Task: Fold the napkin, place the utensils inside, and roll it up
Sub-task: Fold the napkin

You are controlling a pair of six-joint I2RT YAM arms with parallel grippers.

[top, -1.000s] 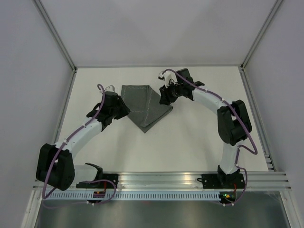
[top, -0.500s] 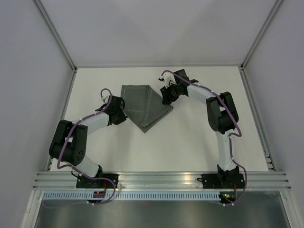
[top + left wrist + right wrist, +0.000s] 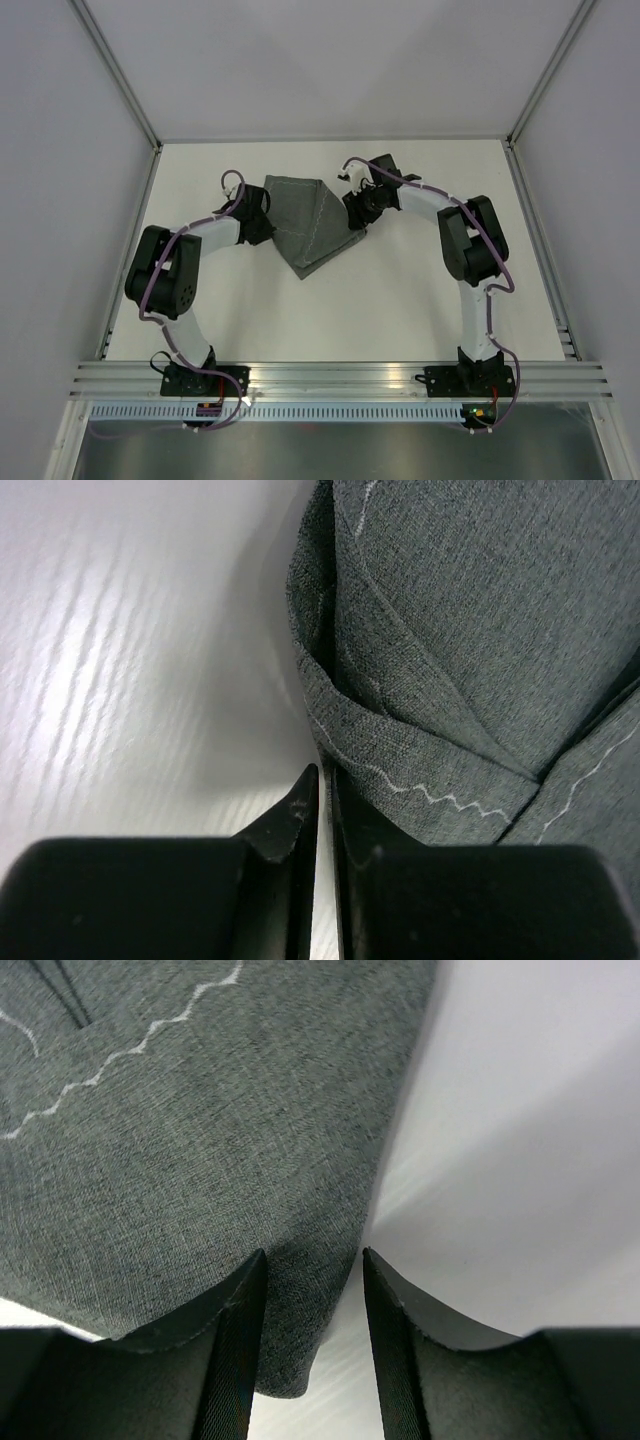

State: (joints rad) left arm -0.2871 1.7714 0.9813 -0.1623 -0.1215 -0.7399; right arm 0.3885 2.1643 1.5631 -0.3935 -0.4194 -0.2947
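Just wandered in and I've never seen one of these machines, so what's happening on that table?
Two robot arms are working on a grey napkin, which lies folded towards the far side of the table. The left fingers are nearly shut right at its left edge; whether any cloth is caught between them is unclear. The right fingers stand open at its right corner, with cloth lying between them. No cutlery is in view.

A robotics lab cell: bare white table [image 3: 400,300] boxed by grey panels [image 3: 60,150] and aluminium framing [image 3: 340,375].
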